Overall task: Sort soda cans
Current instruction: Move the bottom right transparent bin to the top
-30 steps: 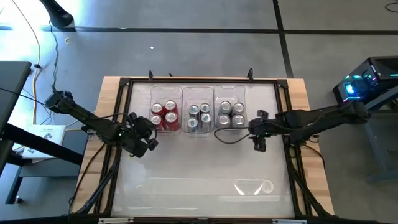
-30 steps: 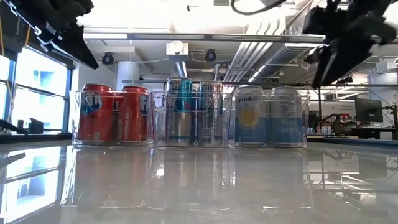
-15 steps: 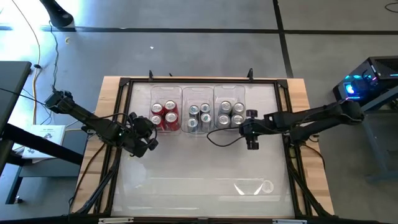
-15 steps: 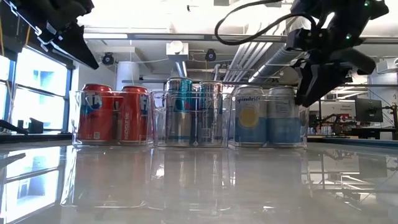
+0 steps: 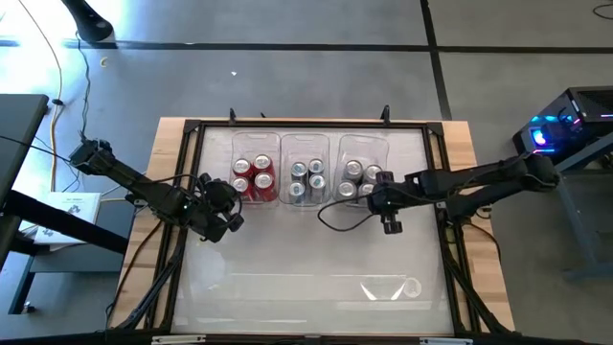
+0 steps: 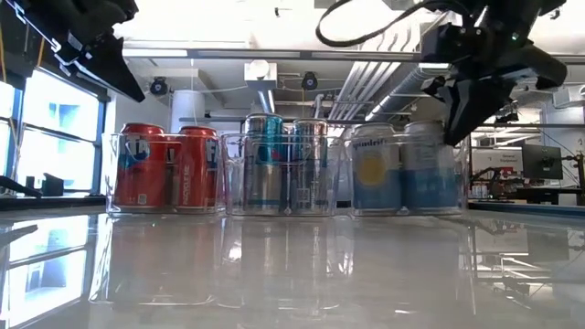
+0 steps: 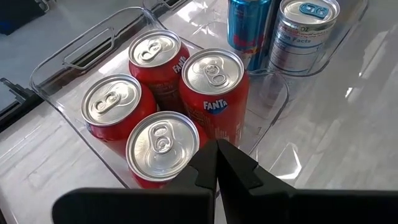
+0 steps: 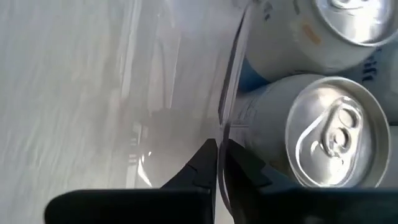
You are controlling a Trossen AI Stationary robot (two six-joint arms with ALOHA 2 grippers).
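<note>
The table (image 5: 306, 287) carries three clear bins in a row at its far side: left bin (image 5: 254, 144) with red cans (image 5: 253, 177), middle bin (image 5: 305, 144) with silver and blue cans (image 5: 306, 179), right bin (image 5: 361, 146) with pale cans (image 5: 362, 178). The right gripper (image 5: 380, 199) pinches the right bin's near wall, fingers closed on it. The left gripper (image 5: 230, 203) hovers closed and empty near the red cans.

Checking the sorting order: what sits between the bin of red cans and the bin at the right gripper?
High view: a clear middle bin of silver and blue cans sits between the red cans and the bin at the right gripper.
</note>
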